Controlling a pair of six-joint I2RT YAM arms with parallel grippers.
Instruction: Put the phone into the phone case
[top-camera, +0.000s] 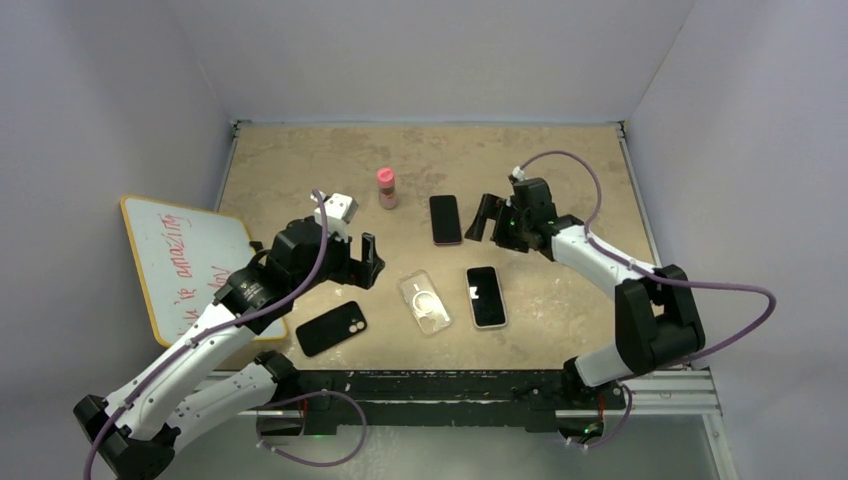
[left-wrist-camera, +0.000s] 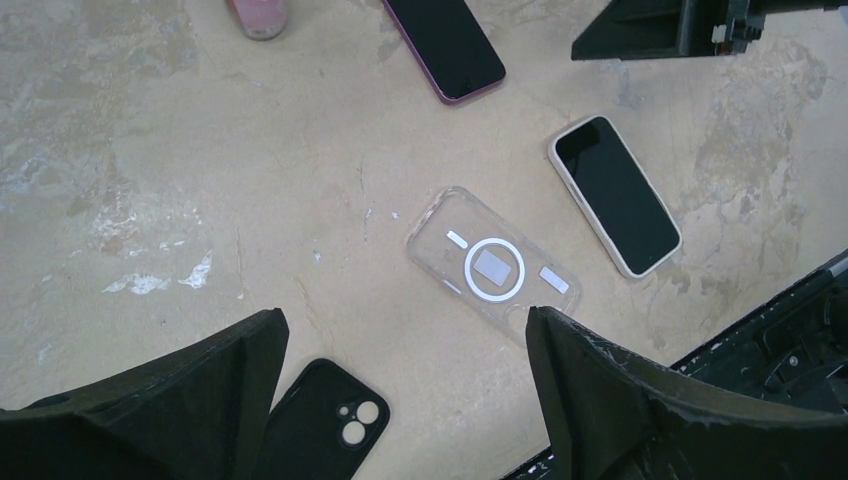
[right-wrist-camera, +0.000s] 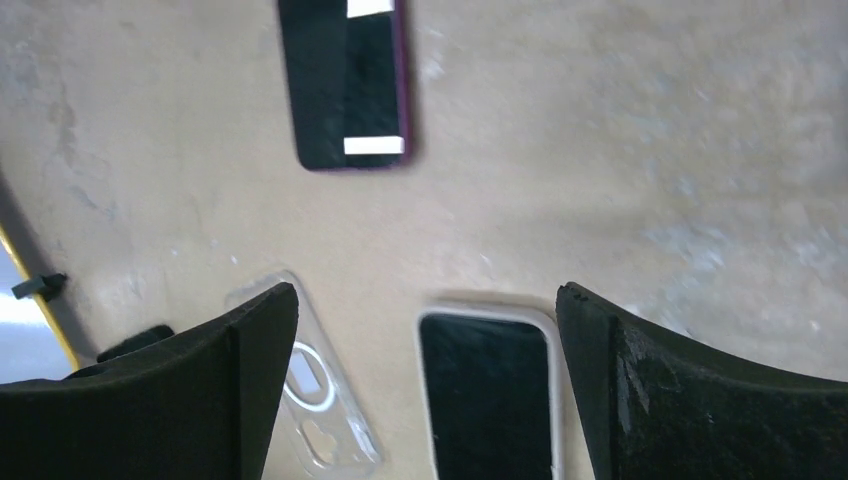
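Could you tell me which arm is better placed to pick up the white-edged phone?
Probably the right. The right tool is open, with the white-edged phone showing between its fingers in the wrist view. The left tool, also open, sits across the clear case from that phone.

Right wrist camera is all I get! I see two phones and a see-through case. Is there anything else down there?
Observer: Yes. A small pink bottle stands upright at the far side, left of the purple-edged phone.
Operator: Cool! Anything more?
Observer: A black case or phone, camera holes facing up, lies flat at the near side, left of the clear case.
Operator: What's the other hand doing?
Observer: The left gripper is open and hovers just left of the clear case, holding nothing.
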